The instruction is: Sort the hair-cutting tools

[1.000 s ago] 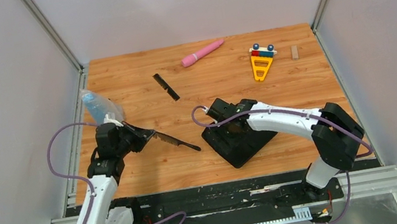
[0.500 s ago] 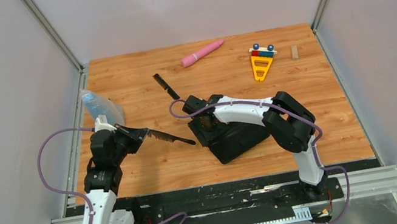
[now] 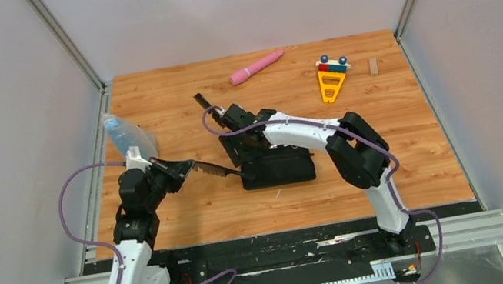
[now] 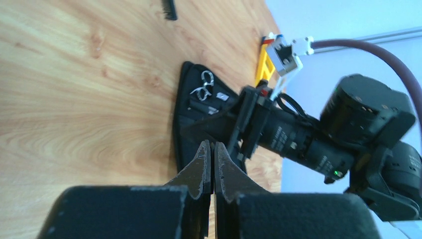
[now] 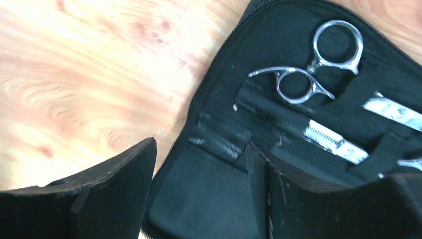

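Observation:
My left gripper (image 3: 186, 167) is shut on the wide end of a long black comb (image 3: 218, 170), whose thin handle points right toward the black zip case (image 3: 281, 170). In the left wrist view the gripper (image 4: 209, 147) shows its jaws pressed together. My right gripper (image 3: 249, 146) is open and hangs over the case's far left corner. In the right wrist view that gripper (image 5: 199, 149) has one finger over the wood and the other over the case (image 5: 224, 199). Silver scissors (image 5: 313, 74) lie strapped inside the open case. A short black comb (image 3: 210, 109) lies behind the right gripper.
A pink wand (image 3: 256, 67) lies at the back of the table. A yellow toy (image 3: 331, 79) and a small wooden block (image 3: 373, 66) sit at the back right. A clear plastic bottle (image 3: 126, 135) rests at the left edge, just behind my left gripper.
My right gripper has swung left and away from me, and the case has turned with it from slanted to level. The left gripper with its comb has risen slightly.

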You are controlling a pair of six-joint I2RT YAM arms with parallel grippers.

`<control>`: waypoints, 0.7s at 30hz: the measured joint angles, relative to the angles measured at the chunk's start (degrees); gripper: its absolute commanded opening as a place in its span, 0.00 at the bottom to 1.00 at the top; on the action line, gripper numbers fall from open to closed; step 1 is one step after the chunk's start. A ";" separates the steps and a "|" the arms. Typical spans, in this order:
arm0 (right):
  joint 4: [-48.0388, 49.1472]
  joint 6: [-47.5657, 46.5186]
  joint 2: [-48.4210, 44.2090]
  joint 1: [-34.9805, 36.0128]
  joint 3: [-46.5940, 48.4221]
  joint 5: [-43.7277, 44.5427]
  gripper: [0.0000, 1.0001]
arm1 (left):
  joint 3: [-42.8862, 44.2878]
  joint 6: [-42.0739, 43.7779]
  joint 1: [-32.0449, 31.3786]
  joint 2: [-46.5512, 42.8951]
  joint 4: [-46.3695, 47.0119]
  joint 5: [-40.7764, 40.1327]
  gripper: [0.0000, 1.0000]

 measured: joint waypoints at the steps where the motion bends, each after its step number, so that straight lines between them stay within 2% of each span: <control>1: 0.35 -0.04 -1.11 0.00 -0.59 -0.31 0.71 | -0.28 -0.55 -0.02 0.28 1.88 0.42 0.00; 7: 3.28 0.07 -18.86 -1.14 -9.42 0.61 0.71 | -0.33 -2.03 -1.16 3.37 10.16 0.66 0.00; 11: 6.40 1.31 -30.82 -7.17 -18.14 1.73 0.64 | -0.31 -2.56 -4.15 8.52 16.20 -0.94 0.00; 16: 8.00 3.30 -35.39 -15.85 -30.32 1.22 0.50 | -0.33 -2.84 -9.42 16.87 23.85 -3.89 0.00; 21: 7.67 4.72 -36.85 -17.86 -39.06 -1.22 0.46 | -0.31 -2.75 -12.76 24.00 29.99 -5.86 0.00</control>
